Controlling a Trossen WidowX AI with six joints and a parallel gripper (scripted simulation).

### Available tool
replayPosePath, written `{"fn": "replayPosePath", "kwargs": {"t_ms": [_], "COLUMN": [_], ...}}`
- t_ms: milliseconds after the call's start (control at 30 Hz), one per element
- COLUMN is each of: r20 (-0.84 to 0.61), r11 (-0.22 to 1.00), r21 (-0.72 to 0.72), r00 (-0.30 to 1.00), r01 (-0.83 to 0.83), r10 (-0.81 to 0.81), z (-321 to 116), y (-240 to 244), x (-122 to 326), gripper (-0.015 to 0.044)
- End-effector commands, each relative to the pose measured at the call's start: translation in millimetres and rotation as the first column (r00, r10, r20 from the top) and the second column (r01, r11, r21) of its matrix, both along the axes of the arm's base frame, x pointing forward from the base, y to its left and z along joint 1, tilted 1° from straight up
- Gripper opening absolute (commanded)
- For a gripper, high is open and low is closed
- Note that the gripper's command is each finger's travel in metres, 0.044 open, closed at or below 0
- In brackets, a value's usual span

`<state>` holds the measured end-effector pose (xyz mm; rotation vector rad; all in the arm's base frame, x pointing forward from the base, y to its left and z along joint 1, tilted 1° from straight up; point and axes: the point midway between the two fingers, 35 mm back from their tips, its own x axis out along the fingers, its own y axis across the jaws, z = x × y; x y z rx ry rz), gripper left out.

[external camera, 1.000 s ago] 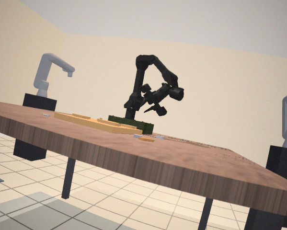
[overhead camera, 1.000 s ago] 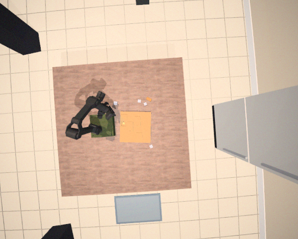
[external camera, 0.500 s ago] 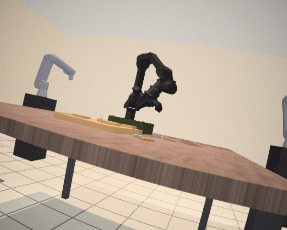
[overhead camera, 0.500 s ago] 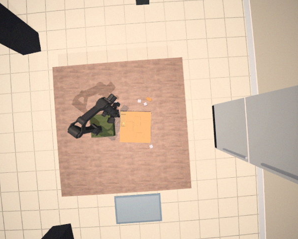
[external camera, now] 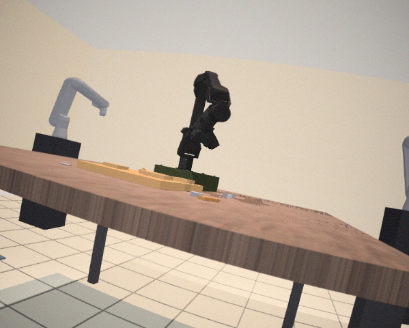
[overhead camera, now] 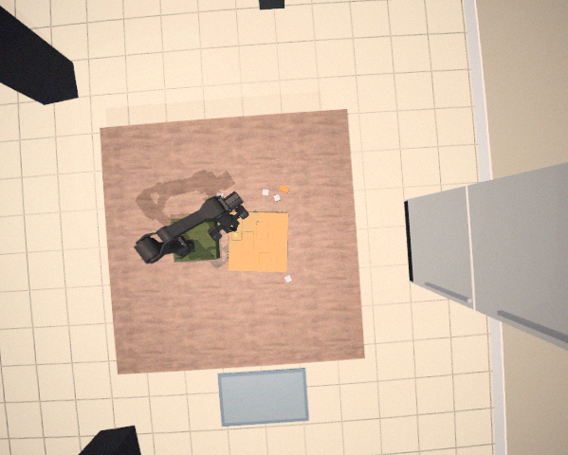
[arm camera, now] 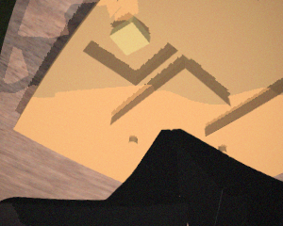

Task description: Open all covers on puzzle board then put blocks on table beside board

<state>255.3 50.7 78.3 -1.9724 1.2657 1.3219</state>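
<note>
The orange puzzle board (overhead camera: pixel 275 263) (external camera: pixel 117 173) (arm camera: pixel 61 141) lies flat, with raised covers that blend into its top. A pale yellow square piece (overhead camera: pixel 235 235) (arm camera: pixel 129 39) shows near its arm-side edge; whether it sits in a well is unclear. White blocks lie on the table clear of the board: one block (overhead camera: pixel 265 192), another (overhead camera: pixel 276 197) (external camera: pixel 196 193), one near the arm (overhead camera: pixel 220 195) and one on the opposite side (overhead camera: pixel 287 278) (external camera: pixel 65 163). My gripper (arm camera: pixel 171 138) is shut and empty, over the board's arm-side corner. The fingers hide part of the board in the wrist view.
A loose flat orange piece (overhead camera: pixel 284 188) (external camera: pixel 208 199) lies beside the white blocks. A dark green slab (overhead camera: pixel 200 249) (external camera: pixel 211 182) stands under the arm, close to the board. Small pegs (arm camera: pixel 133 139) (arm camera: pixel 222 148) stand up from the board.
</note>
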Motion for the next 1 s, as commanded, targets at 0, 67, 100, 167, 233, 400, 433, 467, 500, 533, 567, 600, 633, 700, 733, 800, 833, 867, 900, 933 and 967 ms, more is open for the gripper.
{"fn": "replayPosePath", "kwargs": {"t_ms": [0,67,100,167,233,400,433,467,500,533,567,600,633,700,733,800,833,867,900,933,967], "r20": [0.038,0.06,0.069,0.083,0.092,0.088,0.085,0.082,0.08,0.077,0.073,0.068,0.062,0.046,0.037,0.016,0.005,-0.007,-0.019,-0.032,-0.046], "r11": [0.977,0.943,0.92,0.863,0.792,0.601,0.561,0.525,0.496,0.461,0.419,0.37,0.309,0.183,0.119,-0.009,-0.073,-0.137,-0.199,-0.261,-0.321], "r21": [0.063,0.101,0.12,0.158,0.197,0.283,0.298,0.311,0.321,0.331,0.343,0.356,0.37,0.397,0.409,0.43,0.439,0.447,0.454,0.459,0.464], "r00": [0.978,0.944,0.921,0.864,0.793,0.604,0.563,0.528,0.498,0.464,0.421,0.371,0.308,0.18,0.114,-0.018,-0.084,-0.149,-0.214,-0.278,-0.34], "r01": [0.203,0.318,0.374,0.48,0.578,0.747,0.772,0.792,0.807,0.823,0.84,0.858,0.876,0.899,0.905,0.903,0.896,0.884,0.869,0.849,0.825], "r10": [-0.206,-0.325,-0.384,-0.496,-0.602,-0.792,-0.822,-0.845,-0.863,-0.883,-0.904,-0.926,-0.949,-0.983,-0.993,-1.0,-0.996,-0.989,-0.977,-0.96,-0.939], "z": [-4.3,-5.4,-5.9,-6.9,-7.8,-11.2,-11.8,-12.2,-12.6,-12.8,-13.0,-13.2,-13.3,-13.5,-13.6,-13.7,-13.8,-13.8,-13.8,-13.8,-13.8], "y": [-11.0,-18.3,-22.1,-30.0,-38.2,-61.9,-66.6,-70.5,-73.6,-76.8,-80.7,-84.6,-89.5,-99.4,-104.5,-115.1,-120.4,-125.9,-131.5,-137.1,-142.9], "x": [9.5,14.5,17.0,21.9,26.7,35.7,37.2,38.5,39.5,40.6,42.0,43.6,45.4,48.9,50.6,53.6,55.0,56.3,57.5,58.6,59.6], "gripper": [0.0,0.0,0.0,0.0,0.0,0.0,0.0,0.0,0.0,0.0,0.0,0.0,0.0,0.0,0.0,0.0,0.0,0.0,0.0,0.0,0.0]}}
